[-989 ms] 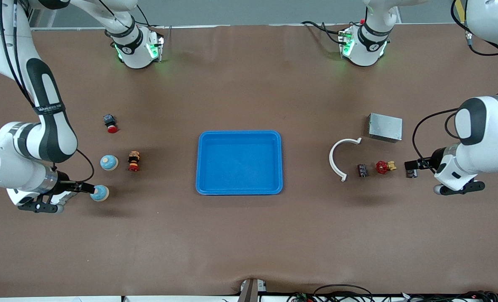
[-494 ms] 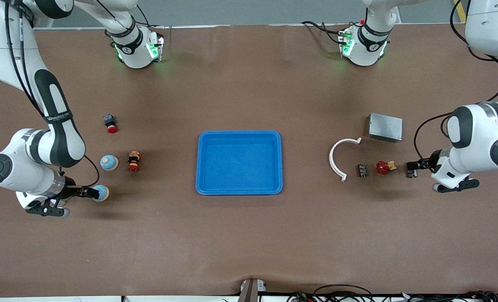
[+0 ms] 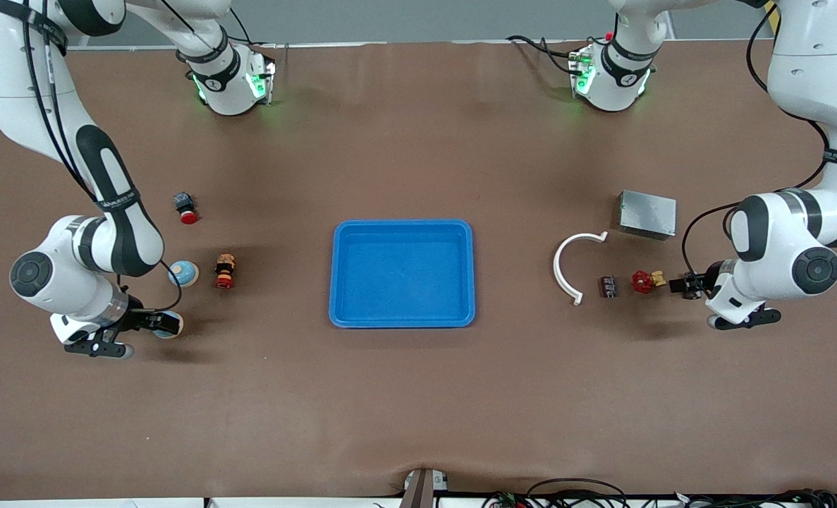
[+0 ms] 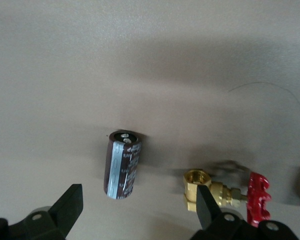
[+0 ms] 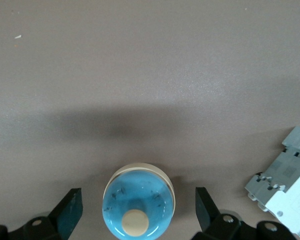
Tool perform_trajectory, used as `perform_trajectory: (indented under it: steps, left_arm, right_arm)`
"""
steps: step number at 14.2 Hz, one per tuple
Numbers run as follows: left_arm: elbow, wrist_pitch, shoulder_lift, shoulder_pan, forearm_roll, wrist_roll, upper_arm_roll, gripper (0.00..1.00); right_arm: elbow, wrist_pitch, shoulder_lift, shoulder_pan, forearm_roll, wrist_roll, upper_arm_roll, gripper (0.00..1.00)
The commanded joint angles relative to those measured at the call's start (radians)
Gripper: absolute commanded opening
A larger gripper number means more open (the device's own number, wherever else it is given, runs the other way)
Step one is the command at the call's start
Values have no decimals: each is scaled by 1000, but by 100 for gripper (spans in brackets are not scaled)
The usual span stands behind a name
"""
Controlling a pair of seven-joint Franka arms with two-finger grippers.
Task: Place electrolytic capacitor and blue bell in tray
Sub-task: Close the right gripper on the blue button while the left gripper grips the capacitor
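Note:
The blue tray (image 3: 402,275) lies at the table's middle, with nothing in it. The electrolytic capacitor (image 3: 608,286) (image 4: 122,164) lies on its side toward the left arm's end, beside a red-handled brass valve (image 3: 644,281) (image 4: 225,196). My left gripper (image 3: 685,285) (image 4: 138,206) is open and low by the valve, one finger next to the brass body, the capacitor's end just ahead of the gap. A blue bell (image 3: 173,326) (image 5: 138,206) stands toward the right arm's end. My right gripper (image 3: 164,323) (image 5: 138,209) is open, with a finger on each side of that bell. A second blue bell (image 3: 184,273) stands beside it, farther from the front camera.
A white curved piece (image 3: 565,286) and a grey metal box (image 3: 647,214) lie near the capacitor. A red push-button (image 3: 187,209) and a small brown-and-red part (image 3: 225,271) lie near the bells. A grey-white breaker-like block (image 5: 282,182) shows close to the right gripper.
The right gripper has come down so its open fingers now flank the bell. The left gripper has moved toward the valve and capacitor. Both stayed open.

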Motion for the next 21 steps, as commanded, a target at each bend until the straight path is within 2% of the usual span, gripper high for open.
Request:
perform_trajectory:
  steps: [1,9,11,12,13,14,15,18,21]
  left_arm:
    - [15,7,24,7,36,-14,4,100]
    - [34,30,75,29,39,-15,2,100]
    - [35,29,75,29,39,-15,2,53]
    - [35,30,75,30,39,-14,2,33]
    - [42,29,75,30,41,-8,4,15]
    - [43,27,75,32,41,0,5,2]
    - [49,22,75,36,41,2,8,0]
    - [63,18,73,38,39,0,8,0]
    - [72,16,73,36,37,-11,8,0]
  right_arm:
    - [-6,8,1,-6,5,-6,6,100]
    - [-6,11,19,-6,4,-8,8,100]
    - [-6,11,19,-4,5,-8,8,100]
    - [-6,10,19,-4,4,-6,8,100]
    - [-6,8,19,-4,4,-9,8,80]
    - [-6,-1,18,0,4,-5,8,24]
    - [-6,-4,16,9,4,9,8,0]
    - [-5,-15,9,12,4,7,9,0]
    - [44,-194,-60,52,4,82,15,0]
